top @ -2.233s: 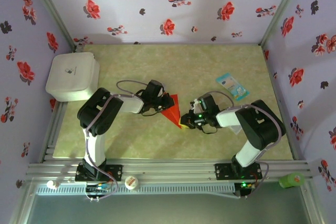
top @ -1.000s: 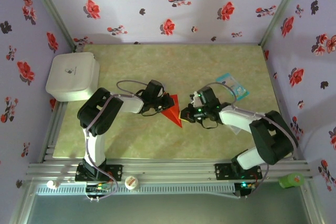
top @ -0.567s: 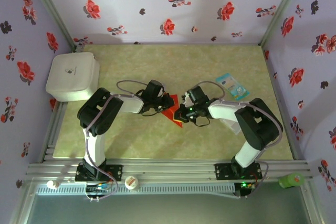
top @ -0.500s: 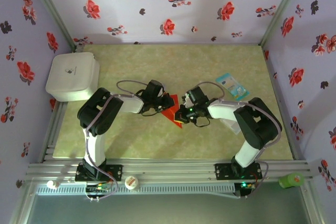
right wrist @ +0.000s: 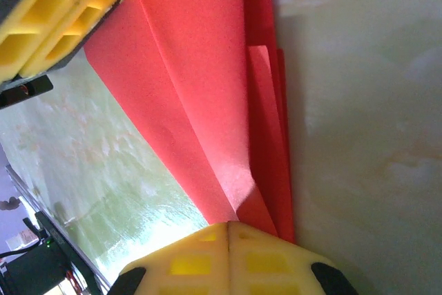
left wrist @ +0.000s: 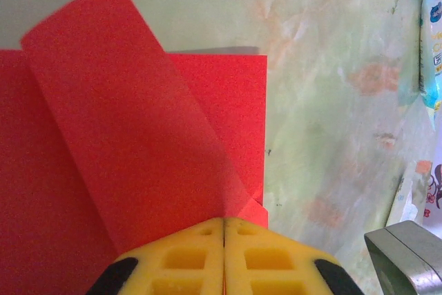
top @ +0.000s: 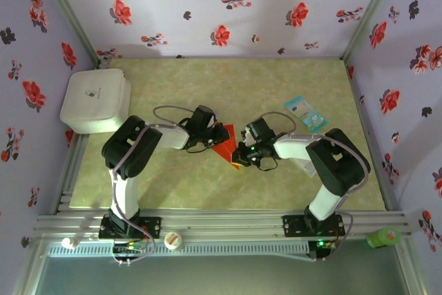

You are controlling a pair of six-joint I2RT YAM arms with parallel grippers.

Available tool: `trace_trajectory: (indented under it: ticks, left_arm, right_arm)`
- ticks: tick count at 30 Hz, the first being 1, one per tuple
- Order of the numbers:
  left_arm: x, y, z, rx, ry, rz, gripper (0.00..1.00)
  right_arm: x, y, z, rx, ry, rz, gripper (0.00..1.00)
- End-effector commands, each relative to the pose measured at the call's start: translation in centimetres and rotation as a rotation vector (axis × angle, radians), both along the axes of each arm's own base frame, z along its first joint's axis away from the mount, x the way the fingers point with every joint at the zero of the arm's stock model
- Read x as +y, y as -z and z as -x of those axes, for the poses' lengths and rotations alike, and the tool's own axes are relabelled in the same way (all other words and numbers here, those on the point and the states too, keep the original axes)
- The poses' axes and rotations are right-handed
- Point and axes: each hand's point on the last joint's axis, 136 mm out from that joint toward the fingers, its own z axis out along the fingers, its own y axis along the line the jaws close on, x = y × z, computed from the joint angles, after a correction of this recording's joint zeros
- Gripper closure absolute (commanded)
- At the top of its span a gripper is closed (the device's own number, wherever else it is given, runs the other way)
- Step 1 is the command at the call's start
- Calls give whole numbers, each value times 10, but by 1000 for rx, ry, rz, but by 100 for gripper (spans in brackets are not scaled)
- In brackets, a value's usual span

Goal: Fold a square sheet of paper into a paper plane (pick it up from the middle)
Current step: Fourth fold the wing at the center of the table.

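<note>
ROBOT ARMS GRIP PAPER DART: Two arms meet over a red paper plane near the middle of the green-marbled counter. The dart's long axis runs from far left to near right. Its wide end lies away from the arm bases, and its narrow tip points toward the near edge, slightly right. The left pincer, yellow fingers pressed together, pinches the paper at the wide end. There the left wrist view shows a folded flap lying slantwise over the layer beneath. The right pincer, likewise closed, nips the narrow tip, from which creased layers run toward the left pincer's fingers. A light-blue-and-white packet lies well apart to the right. A white box sits at the counter's left edge.
</note>
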Motion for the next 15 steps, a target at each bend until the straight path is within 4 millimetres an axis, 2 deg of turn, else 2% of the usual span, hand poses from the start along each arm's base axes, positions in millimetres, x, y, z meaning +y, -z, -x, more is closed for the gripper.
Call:
trace_trajectory:
  ticks: [1,6,15]
  left_arm:
    - [23,38,14,73,-5,-117,92]
    - [23,39,14,74,-6,-121,92]
    - [24,41,15,78,-5,-123,91]
  right_arm:
    - [-18,12,12,20,7,74,100]
    - [-31,15,19,18,-2,137,100]
    - [-15,-21,11,-81,-51,74,98]
